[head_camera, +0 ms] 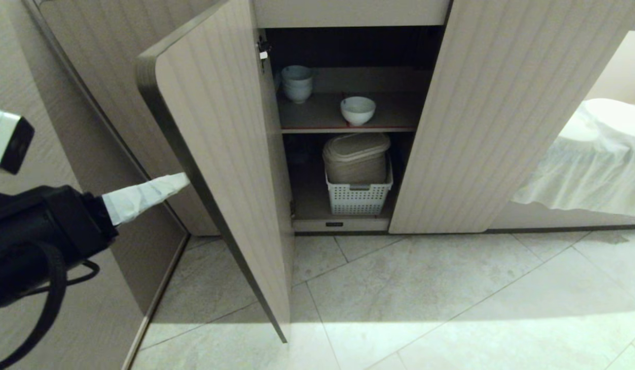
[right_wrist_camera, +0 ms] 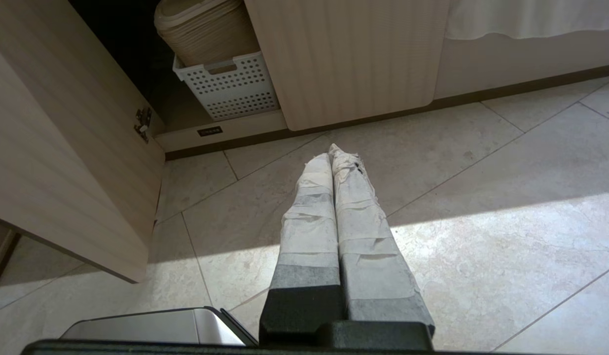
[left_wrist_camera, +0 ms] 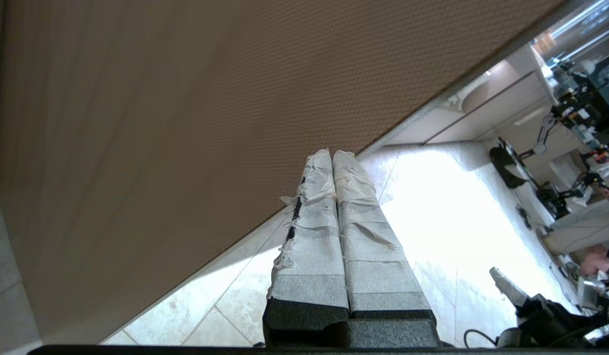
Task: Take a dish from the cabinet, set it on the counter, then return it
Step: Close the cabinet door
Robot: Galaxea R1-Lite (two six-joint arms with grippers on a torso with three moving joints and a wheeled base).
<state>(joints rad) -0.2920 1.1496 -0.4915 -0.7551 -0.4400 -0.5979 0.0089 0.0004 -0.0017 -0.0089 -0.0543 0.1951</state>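
- In the head view, the cabinet (head_camera: 451, 113) stands with its left door (head_camera: 219, 154) swung wide and its right door shut. The dish (head_camera: 357, 110) sits on the red-edged upper shelf, upright, with a stack of bowls (head_camera: 297, 83) further back to its left and a basket (head_camera: 358, 192) holding a beige bin on the level below. So the task looks nearly done: the dish is back on the shelf, and only shutting the door is left. No counter shows in any view.
- In the same view, the left gripper (head_camera: 181, 180) reaches from the left, its taped tips at the outer edge of the open door, touching it or just beside it; which one cannot be told here.
- In the left wrist view, the left gripper (left_wrist_camera: 331, 155) has its two taped fingers pressed flat together with nothing between them. Their tips lie right at the door's edge, with tiled floor beyond.
- In the right wrist view, the right gripper (right_wrist_camera: 336, 153) hangs over the floor (right_wrist_camera: 482, 222), well apart from the cabinet, its fingers likewise closed tight and empty. It appears parked.
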